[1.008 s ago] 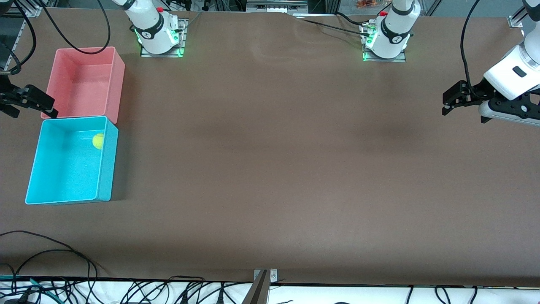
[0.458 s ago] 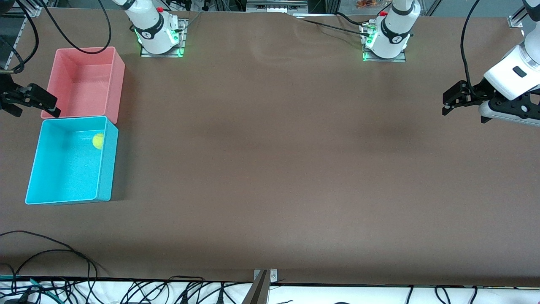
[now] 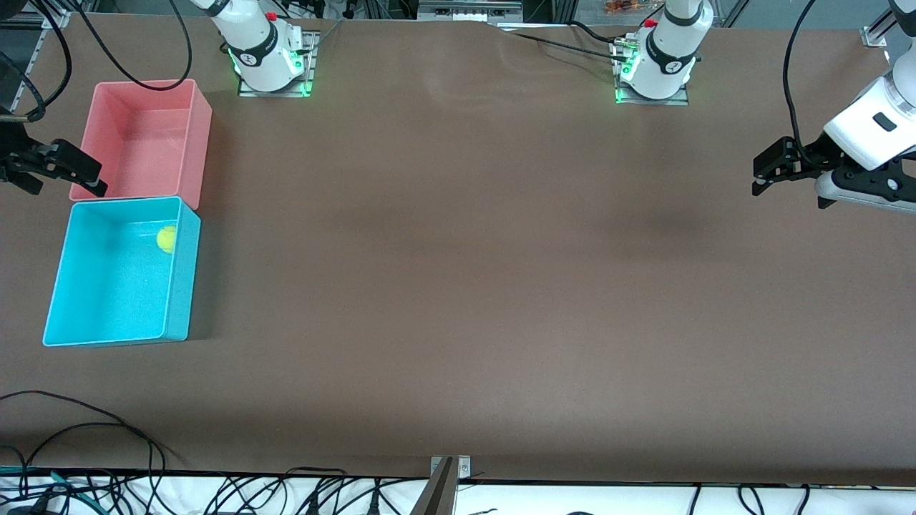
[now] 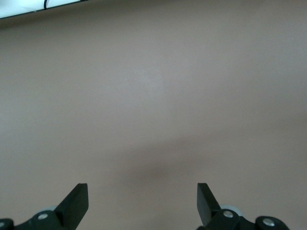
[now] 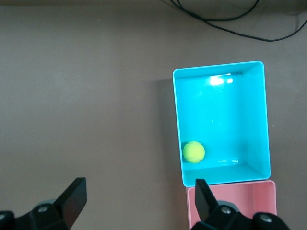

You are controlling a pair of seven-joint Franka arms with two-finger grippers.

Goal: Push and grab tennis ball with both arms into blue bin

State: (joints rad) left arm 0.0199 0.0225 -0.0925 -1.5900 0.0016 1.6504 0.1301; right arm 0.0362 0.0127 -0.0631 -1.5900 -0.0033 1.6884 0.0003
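Front view gives me the whole brown table (image 3: 458, 286), and I take the blue bin (image 3: 71, 315) as my landmark: it sits at the right arm's end of the table, with the tennis ball (image 3: 166, 239) lying inside it, close to the wall that faces the middle of the table and toward the corner nearest the pink bin (image 3: 147, 107). That pink bin stands just beside the blue bin, farther from the front camera, their walls almost touching. My right gripper (image 3: 89, 179) hangs up in the air over the outer edge of the pink bin, just above the blue bin's corner; in the right wrist view I see its fingers (image 5: 72, 199) spread wide apart with nothing between them, and the blue bin (image 5: 259, 120) with the ball (image 5: 194, 152) resting in it below. My left gripper (image 3: 760, 175) hangs well apart from the blue bin, over bare table at the left arm's end; the left wrist view shows its fingers (image 4: 76, 203) also wide apart and holding nothing, only table (image 4: 153, 96) underneath. Loose black cables (image 3: 86, 429) lie on the table edge nearer the front camera than the blue bin.
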